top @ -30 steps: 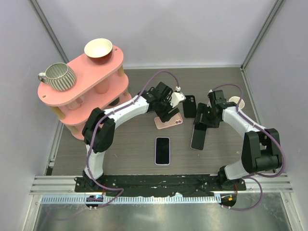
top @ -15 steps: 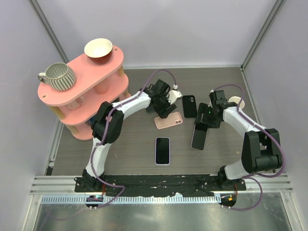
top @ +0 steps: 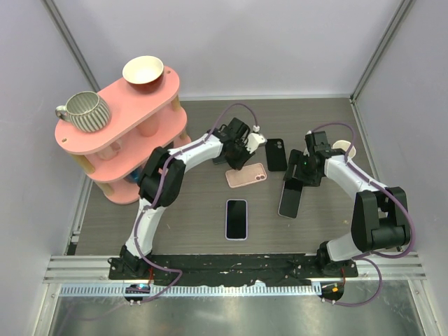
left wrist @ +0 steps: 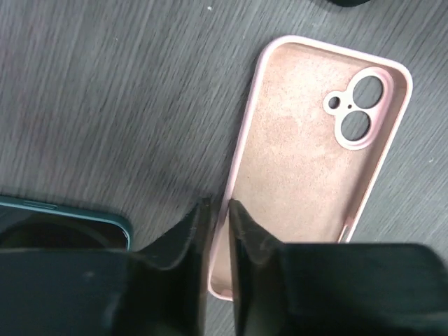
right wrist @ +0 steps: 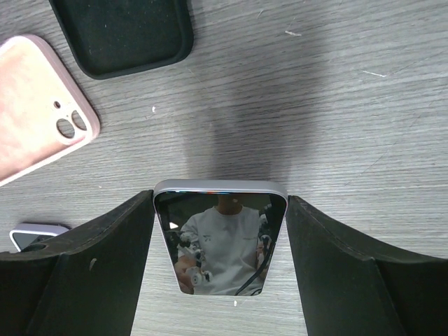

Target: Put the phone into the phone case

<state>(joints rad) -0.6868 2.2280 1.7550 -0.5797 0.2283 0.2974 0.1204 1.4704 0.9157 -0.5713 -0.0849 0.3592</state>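
Seen from above, the left pincer (top: pixel 240 159) has come down to the pink case (top: pixel 246 175) on the bench (top: pixel 196 210) since a second ago; in its wrist view the jaws are almost closed, the case's long rim apparently pinched. In the right wrist view the phone (right wrist: pixel 220 241) is clamped across its width by the right pincer (right wrist: pixel 219 203), the case lying near, to its left

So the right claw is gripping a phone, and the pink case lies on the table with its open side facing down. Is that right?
Not quite. The right gripper does grip the phone, but the pink case lies with its open side facing up. The left wrist view shows its soft inner lining and raised rim.
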